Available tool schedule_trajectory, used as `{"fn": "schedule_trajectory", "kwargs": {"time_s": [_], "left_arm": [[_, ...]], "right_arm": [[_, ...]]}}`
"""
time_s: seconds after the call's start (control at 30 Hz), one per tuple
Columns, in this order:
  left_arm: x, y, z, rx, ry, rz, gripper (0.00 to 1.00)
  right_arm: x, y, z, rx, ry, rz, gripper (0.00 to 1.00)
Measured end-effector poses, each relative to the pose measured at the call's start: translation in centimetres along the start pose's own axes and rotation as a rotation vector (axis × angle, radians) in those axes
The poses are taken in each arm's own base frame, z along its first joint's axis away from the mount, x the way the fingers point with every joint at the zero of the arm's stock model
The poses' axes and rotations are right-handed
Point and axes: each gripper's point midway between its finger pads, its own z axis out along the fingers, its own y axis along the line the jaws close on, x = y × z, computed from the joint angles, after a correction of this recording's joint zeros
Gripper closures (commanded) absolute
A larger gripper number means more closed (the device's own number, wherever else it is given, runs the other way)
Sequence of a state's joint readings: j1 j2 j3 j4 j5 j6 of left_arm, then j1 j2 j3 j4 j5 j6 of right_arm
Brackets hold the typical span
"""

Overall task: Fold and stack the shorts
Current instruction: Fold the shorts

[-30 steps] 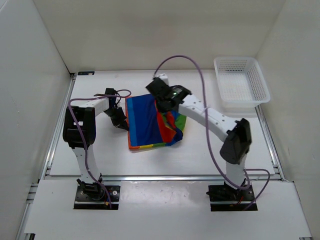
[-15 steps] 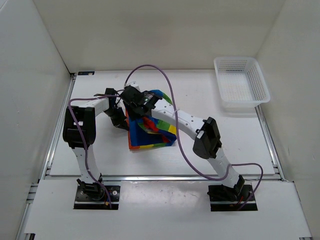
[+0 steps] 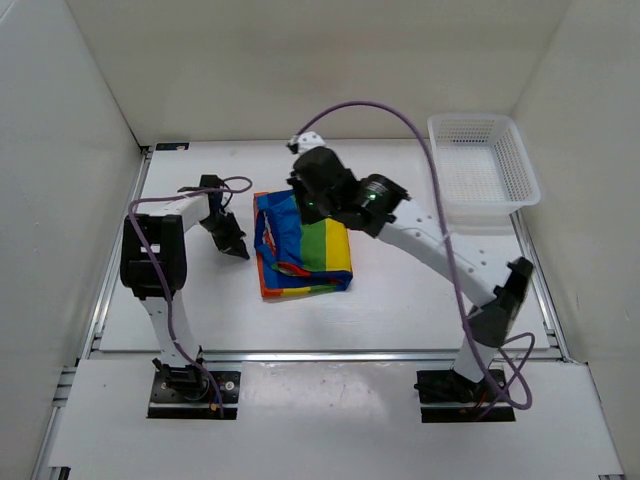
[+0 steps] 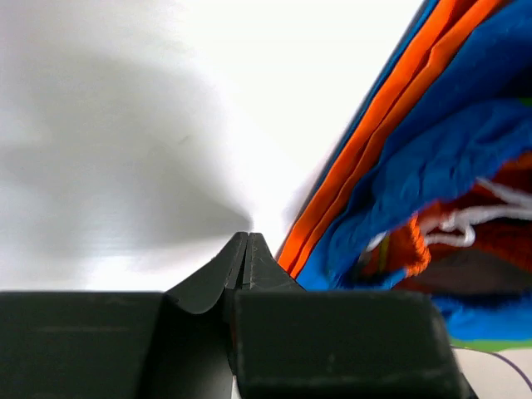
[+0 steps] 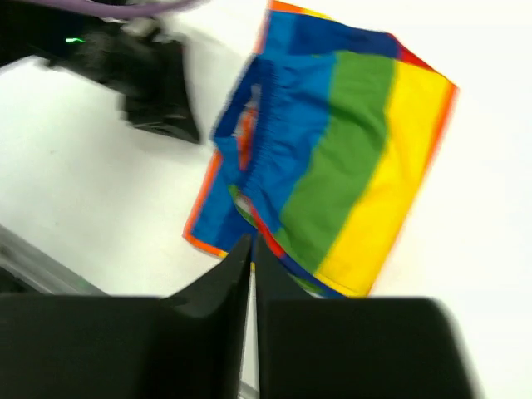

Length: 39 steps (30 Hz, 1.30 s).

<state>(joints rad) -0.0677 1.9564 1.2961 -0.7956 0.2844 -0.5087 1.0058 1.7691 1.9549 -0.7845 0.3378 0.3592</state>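
The rainbow-striped shorts (image 3: 305, 250) lie folded on the white table, with green and yellow stripes on top and a blue and orange edge at the left. My right gripper (image 3: 308, 205) hovers above their far edge, its jaws closed and empty. In the right wrist view (image 5: 252, 245) the shorts (image 5: 332, 158) lie flat below it. My left gripper (image 3: 240, 250) rests low on the table just left of the shorts, apart from them. In the left wrist view (image 4: 248, 239) it is shut and empty, with the shorts' orange and blue edge (image 4: 416, 150) to its right.
A white mesh basket (image 3: 483, 165) stands at the back right corner. White walls enclose the table on three sides. The right arm's purple cable arcs high above the middle. The left gripper also shows in the right wrist view (image 5: 158, 91).
My right gripper carried one side of the shorts over to the left, let it go, and rose back toward the right. The shorts now lie folded smaller. The left gripper barely moved.
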Motion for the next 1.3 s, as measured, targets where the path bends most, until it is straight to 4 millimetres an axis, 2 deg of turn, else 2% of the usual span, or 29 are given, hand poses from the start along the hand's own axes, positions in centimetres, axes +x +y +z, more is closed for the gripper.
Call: {"fn": "schedule_trajectory", "kwargs": {"time_s": [0.03,0.1,0.17,0.23,0.3,0.37,0.4,0.43,0.5,0.53,0.6,0.77,0.8,0.87,0.97,1.03,1.07,1.1,1.17,1.2,1.27,1.3], "left_arm": [[-0.1,0.3,-0.4,-0.012,-0.009,-0.002,0.90],[-0.3,0.7,-1.6,-0.038,-0.033,0.001,0.89],[-0.6,0.2,-3.2,-0.056,-0.071,0.023,0.86],[-0.9,-1.4,-5.3,-0.045,-0.129,0.067,0.80],[-1.0,-3.5,-7.2,-0.017,-0.178,0.122,0.55],[-0.7,-6.0,-8.5,0.016,-0.213,0.186,0.19],[-0.5,-7.2,-8.7,0.031,-0.221,0.213,0.11],[-0.3,-8.1,-8.7,0.042,-0.223,0.238,0.11],[0.3,-9.6,-7.9,0.049,-0.201,0.275,0.11],[0.5,-10.2,-7.2,0.049,-0.185,0.292,0.19],[0.7,-10.6,-5.1,0.035,-0.140,0.304,0.27],[0.5,-9.1,0.2,-0.032,-0.032,0.279,0.72],[0.5,-8.7,0.8,-0.043,-0.017,0.273,0.87],[0.5,-8.3,1.4,-0.053,0.000,0.265,0.90],[0.2,-8.1,0.8,-0.053,-0.002,0.253,0.90],[-0.2,-8.1,0.5,-0.052,-0.013,0.251,0.88],[-0.3,-8.0,0.2,-0.052,-0.015,0.251,0.79],[-0.3,-8.0,-0.1,-0.051,-0.018,0.251,0.75],[-0.3,-7.9,-0.8,-0.058,-0.018,0.255,0.64],[-0.4,-8.0,-1.3,-0.059,-0.024,0.258,0.44],[-0.6,-8.3,-2.7,-0.057,-0.043,0.274,0.22],[-0.8,-8.6,-3.7,-0.050,-0.062,0.278,0.12]], "right_arm": [[0.1,-1.3,-0.7,0.016,-0.003,0.022,0.99],[1.0,-3.9,-0.7,0.058,0.007,0.064,0.99],[3.1,-6.7,0.3,0.117,0.062,0.097,0.97],[5.9,-9.1,1.8,0.164,0.135,0.128,0.96],[9.3,-10.8,2.8,0.197,0.226,0.148,0.93],[11.5,-11.6,3.4,0.201,0.292,0.173,0.83],[12.1,-11.6,3.7,0.191,0.315,0.187,0.83],[12.4,-11.7,4.1,0.181,0.329,0.198,0.82],[12.7,-11.6,5.2,0.158,0.340,0.219,0.85],[12.9,-11.5,5.8,0.144,0.348,0.226,0.90],[13.5,-11.4,7.2,0.129,0.373,0.241,0.92],[16.6,-11.0,11.3,0.090,0.463,0.258,0.99],[17.4,-11.0,12.0,0.087,0.484,0.258,1.00],[19.1,-11.1,13.6,0.086,0.523,0.261,1.00],[21.4,-11.1,15.3,0.088,0.572,0.271,1.00],[20.7,-11.1,15.5,0.079,0.552,0.280,1.00],[20.5,-11.1,15.5,0.079,0.545,0.283,0.98],[20.2,-11.1,15.3,0.079,0.539,0.286,0.93],[18.9,-11.2,14.2,0.085,0.513,0.285,0.77],[17.8,-11.2,13.3,0.088,0.486,0.283,0.51],[14.4,-11.3,10.6,0.096,0.400,0.277,0.27],[12.5,-11.4,9.1,0.102,0.349,0.276,0.20]]}}
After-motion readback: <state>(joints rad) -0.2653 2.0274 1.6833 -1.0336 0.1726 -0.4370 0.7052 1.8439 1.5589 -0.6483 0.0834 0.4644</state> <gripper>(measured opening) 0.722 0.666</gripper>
